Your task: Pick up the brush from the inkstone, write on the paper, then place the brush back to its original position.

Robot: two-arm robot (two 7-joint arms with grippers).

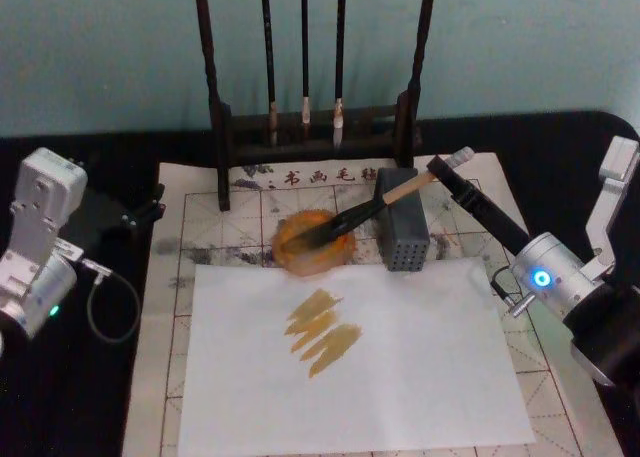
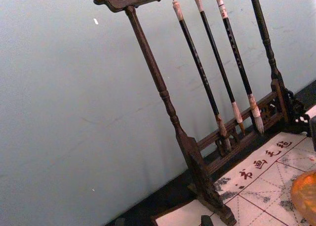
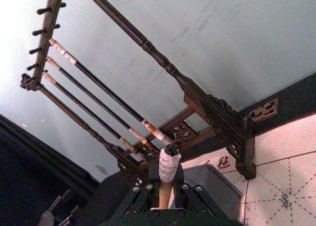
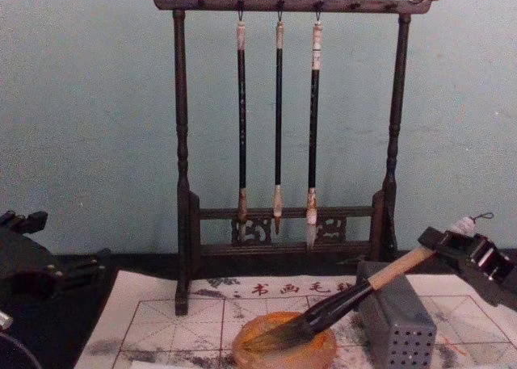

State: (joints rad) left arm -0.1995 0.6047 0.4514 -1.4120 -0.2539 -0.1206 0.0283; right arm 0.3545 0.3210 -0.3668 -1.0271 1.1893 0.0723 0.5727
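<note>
The brush (image 1: 372,208) lies slanted, its dark tip in the round amber inkstone (image 1: 296,254) and its handle resting on a grey perforated block (image 1: 404,239). My right gripper (image 1: 441,171) is shut on the upper handle just below the white-wrapped end (image 3: 168,165). From the chest the brush (image 4: 355,296) slopes down into the inkstone (image 4: 284,350), with the right gripper (image 4: 443,245) at its top. The red-gridded paper (image 1: 200,227) lies beneath; a plain white sheet (image 1: 400,377) on it bears amber strokes (image 1: 322,332). My left gripper (image 1: 138,215) stays parked at the left.
A dark wooden rack (image 4: 283,215) with three thin hanging brushes (image 4: 278,127) stands behind the inkstone, against a pale blue wall. The black table (image 1: 100,397) flanks the paper. A grey cable (image 1: 100,307) loops beside the left arm.
</note>
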